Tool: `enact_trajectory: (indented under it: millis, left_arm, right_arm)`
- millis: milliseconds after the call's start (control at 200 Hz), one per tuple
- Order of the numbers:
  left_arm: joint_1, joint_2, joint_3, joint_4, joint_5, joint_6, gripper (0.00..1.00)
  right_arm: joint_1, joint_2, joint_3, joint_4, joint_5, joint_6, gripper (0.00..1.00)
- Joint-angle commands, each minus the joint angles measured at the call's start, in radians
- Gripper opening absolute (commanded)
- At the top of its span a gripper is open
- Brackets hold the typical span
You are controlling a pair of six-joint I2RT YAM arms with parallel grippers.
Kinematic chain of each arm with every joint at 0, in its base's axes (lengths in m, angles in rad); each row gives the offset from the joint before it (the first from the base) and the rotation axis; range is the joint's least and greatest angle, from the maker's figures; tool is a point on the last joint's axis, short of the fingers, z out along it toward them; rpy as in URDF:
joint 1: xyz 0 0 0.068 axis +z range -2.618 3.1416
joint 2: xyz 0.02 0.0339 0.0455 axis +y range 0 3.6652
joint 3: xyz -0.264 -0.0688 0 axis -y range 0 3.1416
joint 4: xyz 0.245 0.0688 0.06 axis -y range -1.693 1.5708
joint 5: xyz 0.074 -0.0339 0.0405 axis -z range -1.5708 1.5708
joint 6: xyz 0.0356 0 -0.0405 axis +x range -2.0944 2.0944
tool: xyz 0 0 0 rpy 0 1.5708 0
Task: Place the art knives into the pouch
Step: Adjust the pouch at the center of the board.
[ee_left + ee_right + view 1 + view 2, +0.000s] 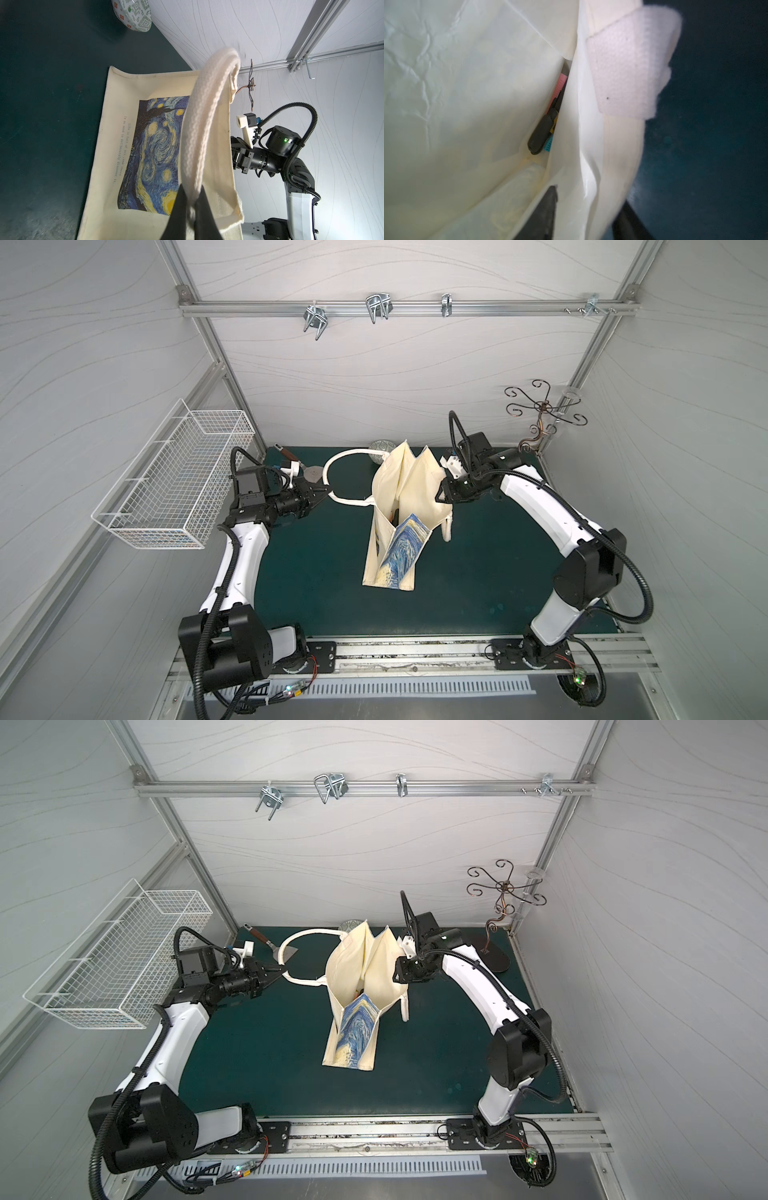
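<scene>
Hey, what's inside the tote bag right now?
Deep in the pouch, the right wrist view shows a pink ribbed piece, a dark grey handle and a teal bit. Its folded walls cover the rest of each, so I cannot tell what they are.

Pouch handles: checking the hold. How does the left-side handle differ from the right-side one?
The left-side handle arcs out in a wide loop; the right-side handle hangs folded beside the pouch. The left tool clamps the left-side handle; the right-side handle's loop dangles loose. Both are white straps.
</scene>
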Motion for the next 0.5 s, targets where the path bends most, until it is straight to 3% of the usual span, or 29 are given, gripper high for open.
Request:
enact_trajectory:
  millis: [0, 125, 320, 495]
  left_arm:
    - [-0.012, -0.018, -0.005, 0.058, 0.018, -0.014, 0.0]
    - [-0.057, -0.012, -0.019, 0.107, 0.003, -0.052, 0.0]
    - [-0.165, 0.004, 0.007, 0.184, -0.038, -0.118, 0.0]
    - [-0.19, 0.03, 0.069, 0.27, -0.043, -0.217, 0.0]
  right_arm:
    - [0.017, 0.013, 0.04, 0.012, -0.013, -0.008, 0.14]
    - [0.033, 0.025, 0.13, -0.012, 0.0, -0.024, 0.0]
    - [0.039, 0.004, 0.239, -0.005, 0.0, -0.049, 0.0]
    - [0.039, 0.025, 0.328, -0.004, -0.011, -0.07, 0.0]
